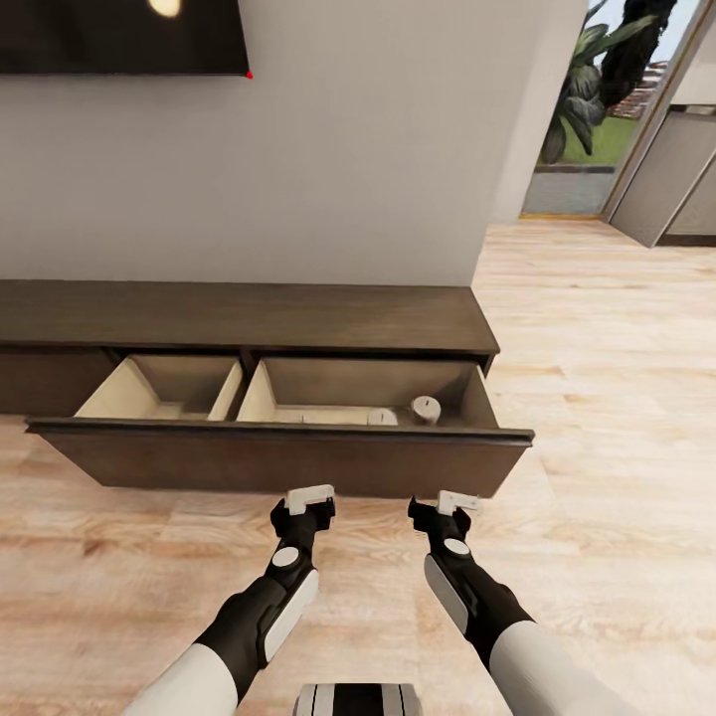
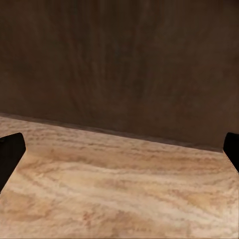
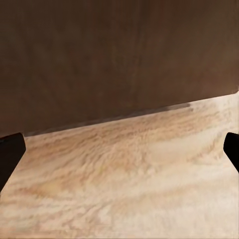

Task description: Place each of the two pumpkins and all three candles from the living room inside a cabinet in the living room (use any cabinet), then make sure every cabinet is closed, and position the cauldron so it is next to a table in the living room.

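The long dark-brown cabinet (image 1: pixel 239 316) stands against the wall with its wide drawer pulled out. The drawer's dark front (image 1: pixel 278 459) faces me, and the same front shows close up in the left wrist view (image 2: pixel 119 59) and the right wrist view (image 3: pixel 99 55). Two grey-beige candles (image 1: pixel 426 409) (image 1: pixel 382 418) stand in the drawer's right compartment; the left compartment (image 1: pixel 164 388) looks bare. My left gripper (image 1: pixel 309 494) and right gripper (image 1: pixel 457 500) hover open just before the drawer front, holding nothing. The pumpkins, the cauldron and the table are out of view.
A dark TV screen (image 1: pixel 119 35) hangs on the wall above the cabinet. Pale wooden floor (image 1: pixel 597 418) stretches to the right toward a glass door with plants (image 1: pixel 597 109) behind it.
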### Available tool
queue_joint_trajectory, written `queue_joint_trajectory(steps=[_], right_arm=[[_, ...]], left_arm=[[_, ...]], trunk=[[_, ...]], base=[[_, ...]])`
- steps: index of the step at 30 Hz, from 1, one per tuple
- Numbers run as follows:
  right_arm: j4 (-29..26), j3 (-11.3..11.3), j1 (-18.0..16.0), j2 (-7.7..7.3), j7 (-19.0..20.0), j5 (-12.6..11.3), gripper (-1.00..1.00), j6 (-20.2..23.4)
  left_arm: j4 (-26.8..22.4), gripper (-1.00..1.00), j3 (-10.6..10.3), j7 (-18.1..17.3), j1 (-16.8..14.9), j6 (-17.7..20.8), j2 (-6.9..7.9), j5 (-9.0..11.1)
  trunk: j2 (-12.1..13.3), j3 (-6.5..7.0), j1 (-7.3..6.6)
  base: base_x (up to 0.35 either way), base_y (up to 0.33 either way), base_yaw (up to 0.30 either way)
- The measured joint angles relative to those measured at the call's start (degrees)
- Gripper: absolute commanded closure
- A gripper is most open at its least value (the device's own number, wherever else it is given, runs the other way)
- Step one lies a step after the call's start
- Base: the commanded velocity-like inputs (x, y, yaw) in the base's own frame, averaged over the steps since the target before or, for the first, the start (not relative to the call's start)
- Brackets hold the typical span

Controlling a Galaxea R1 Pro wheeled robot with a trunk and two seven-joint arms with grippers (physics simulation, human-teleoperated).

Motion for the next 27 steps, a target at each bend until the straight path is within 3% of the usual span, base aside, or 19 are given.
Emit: queue_joint_trajectory(steps=[11,24,27], right_arm=[[0.07,-0.16,0.0,0.01,-0.02,-0.18,-1.0,0.01],[0.07,-0.16,0.0,0.02,-0.01,-0.28,-1.0,0.08],[0.09,-0.16,0.0,-0.01,-0.01,-0.29,-1.0,0.08]], left_arm=[[0.0,-1.0,-0.01,-0.05,0.0,-0.03,0.07,0.0],[0.0,-1.0,-0.05,-0.3,0.0,-0.15,0.1,-0.02],[0.0,-1.0,-0.05,-0.28,0.0,-0.19,0.12,-0.01]], trunk=[[0.0,0.0,0.01],[0.0,0.0,0.03],[-0.04,-0.66,0.11]], base=[[0.178,0.0,0.0],[0.013,0.0,0.0],[0.0,0.0,0.0]])
